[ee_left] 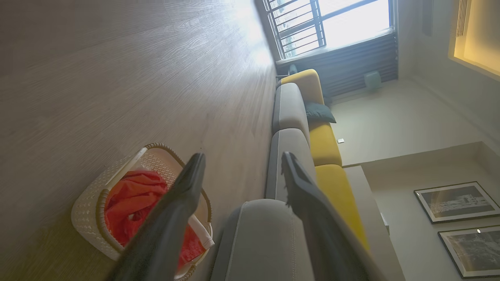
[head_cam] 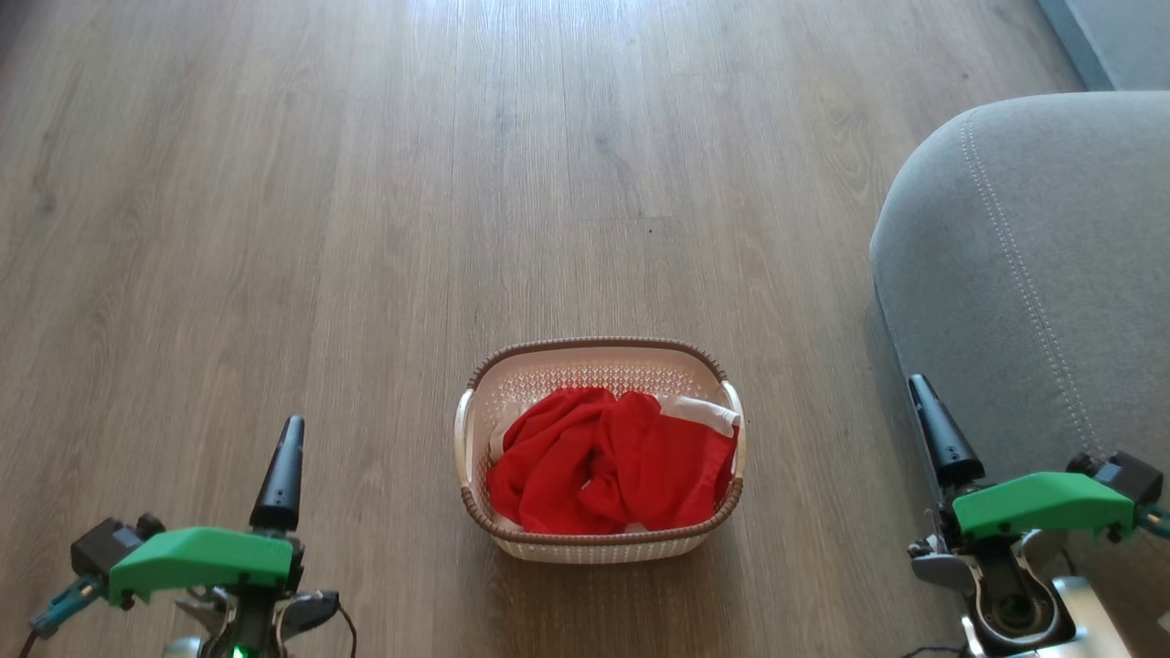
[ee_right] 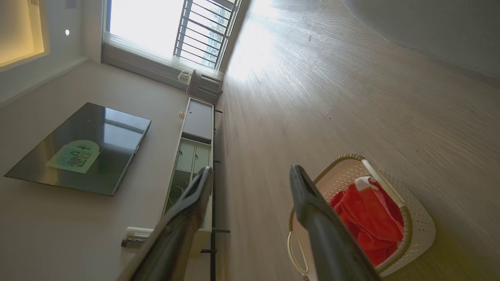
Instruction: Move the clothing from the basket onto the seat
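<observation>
One cream perforated basket (head_cam: 594, 344) on wood floor (head_cam: 366, 183) ahead of and between two grippers, left gripper (ee_left: 243, 156) and right gripper (ee_right: 250, 168) both spread wide, empty, one heap of red clothing (head_cam: 603, 466) with white trim inside the basket, one grey seat (head_cam: 1033, 274) just beside right gripper

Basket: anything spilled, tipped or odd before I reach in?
Nothing stands out. The basket stands upright on the floor beside the seat, and the clothing lies bunched inside it, none on the floor. The left gripper and right gripper are open, clear of it.
</observation>
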### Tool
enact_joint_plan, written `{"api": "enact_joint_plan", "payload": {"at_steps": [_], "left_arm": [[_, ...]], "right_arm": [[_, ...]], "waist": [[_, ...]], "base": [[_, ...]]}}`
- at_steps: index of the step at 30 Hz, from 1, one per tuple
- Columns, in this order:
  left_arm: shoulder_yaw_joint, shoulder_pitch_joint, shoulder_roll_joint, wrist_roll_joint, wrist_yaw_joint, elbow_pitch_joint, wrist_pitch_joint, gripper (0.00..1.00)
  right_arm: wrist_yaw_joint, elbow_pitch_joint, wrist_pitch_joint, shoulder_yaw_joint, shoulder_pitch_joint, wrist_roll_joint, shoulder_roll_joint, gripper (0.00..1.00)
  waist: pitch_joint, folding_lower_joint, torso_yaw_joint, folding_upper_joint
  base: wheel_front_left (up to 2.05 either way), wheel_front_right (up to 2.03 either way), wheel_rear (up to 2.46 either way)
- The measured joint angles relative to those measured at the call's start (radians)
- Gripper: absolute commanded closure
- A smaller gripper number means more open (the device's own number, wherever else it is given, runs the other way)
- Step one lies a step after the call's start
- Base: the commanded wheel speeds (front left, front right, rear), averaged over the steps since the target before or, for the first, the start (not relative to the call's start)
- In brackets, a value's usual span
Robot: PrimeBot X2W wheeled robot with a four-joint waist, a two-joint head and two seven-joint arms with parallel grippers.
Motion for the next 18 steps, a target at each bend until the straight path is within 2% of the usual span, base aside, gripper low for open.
{"api": "enact_joint_plan", "payload": {"at_steps": [18], "left_arm": [[0.002,-0.024,0.0,0.234,0.0,-0.016,-0.047,0.0]], "right_arm": [[0.0,0.017,-0.047,0.054,-0.04,-0.208,-0.026,0.0]], "waist": [[-0.003,0.0,0.005,0.0]], "base": [[0.0,0.0,0.0]]}}
